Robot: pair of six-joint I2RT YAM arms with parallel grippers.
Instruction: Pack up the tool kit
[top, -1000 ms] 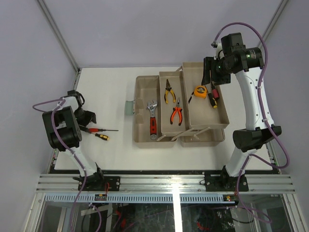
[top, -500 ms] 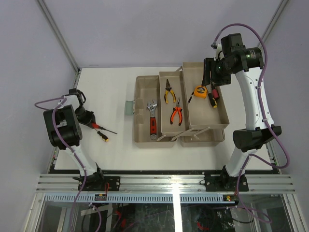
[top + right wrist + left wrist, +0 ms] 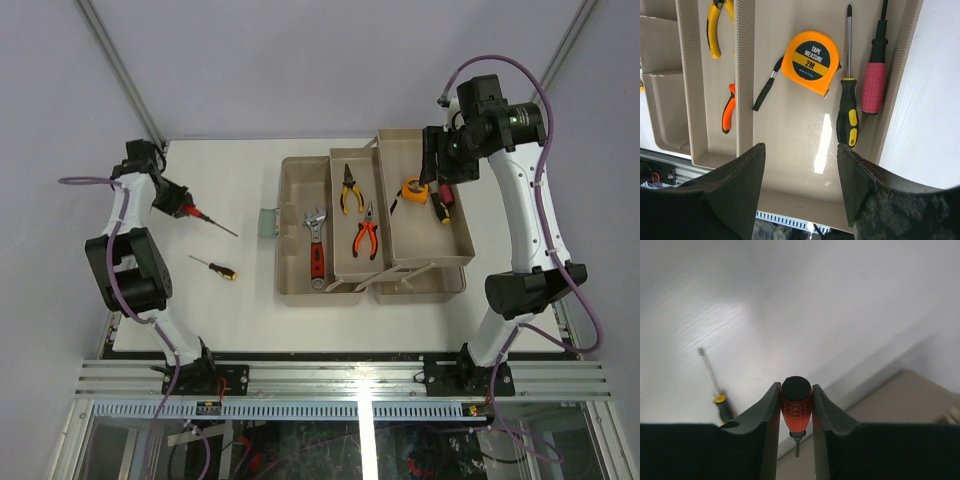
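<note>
My left gripper (image 3: 180,203) (image 3: 796,400) is shut on a red-handled screwdriver (image 3: 200,215) (image 3: 796,407) and holds it above the table, left of the beige toolbox (image 3: 296,180). A small black-and-yellow screwdriver (image 3: 215,267) (image 3: 715,390) lies on the table below it. My right gripper (image 3: 440,160) (image 3: 800,165) is open and empty above the toolbox's right tray (image 3: 790,165). That tray holds an orange tape measure (image 3: 810,61), a black-and-yellow screwdriver (image 3: 847,107) and a pink-handled screwdriver (image 3: 875,82).
The middle tray holds yellow pliers (image 3: 350,190) and orange pliers (image 3: 366,235). A red-handled adjustable wrench (image 3: 316,245) lies in the left compartment. The toolbox handle (image 3: 267,222) sticks out on its left side. Frame posts stand at the back corners.
My left gripper has lifted the red-handled screwdriver off the table and moved it up and toward the back. The small black-and-yellow screwdriver stays on the table. The right arm has barely moved.
</note>
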